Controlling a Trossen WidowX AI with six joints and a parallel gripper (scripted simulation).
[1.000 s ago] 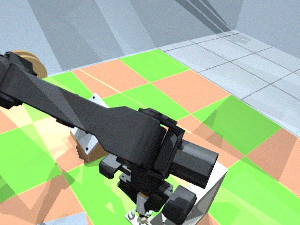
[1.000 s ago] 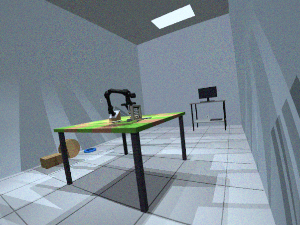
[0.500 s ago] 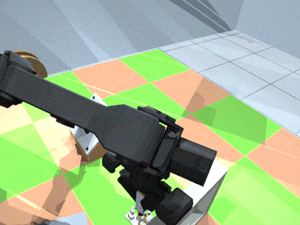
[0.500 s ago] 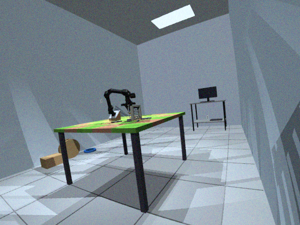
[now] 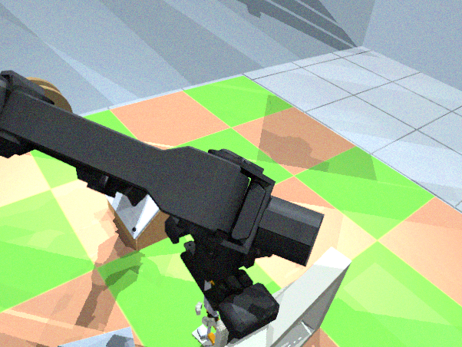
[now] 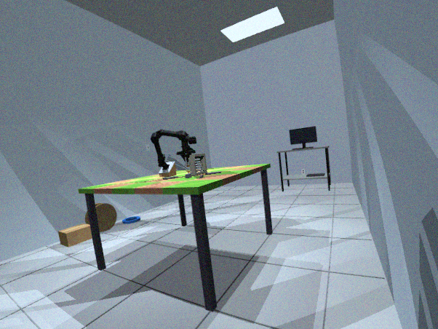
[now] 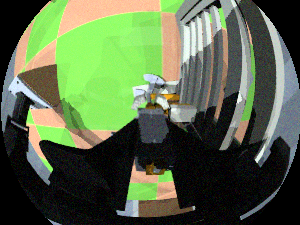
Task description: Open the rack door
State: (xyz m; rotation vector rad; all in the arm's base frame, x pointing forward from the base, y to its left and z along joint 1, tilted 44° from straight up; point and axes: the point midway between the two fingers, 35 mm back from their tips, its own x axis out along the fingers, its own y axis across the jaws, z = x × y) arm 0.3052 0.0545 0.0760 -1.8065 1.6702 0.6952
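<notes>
The door's upright handle (image 7: 153, 123) is a grey block with orange parts above and below it in the wrist view. My gripper (image 5: 213, 293) (image 6: 188, 160) (image 7: 150, 124) points down and is shut on the handle, one black finger on each side. White and orange fittings (image 7: 172, 98) lie around the handle's foot. The pale grey rack (image 5: 303, 293) (image 6: 204, 164) stands right beside the gripper, its slats (image 7: 192, 56) upright at the right of the wrist view. The gripper hides much of the handle in the top view. The handle's exact turn and the door's angle cannot be told.
A wooden block with a slanted white panel (image 5: 134, 219) (image 6: 165, 169) stands near the arm's base, under the forearm in the top view. A blue-grey flat piece (image 5: 96, 339) lies at the bottom left. The table (image 6: 142, 191) is green and orange checked.
</notes>
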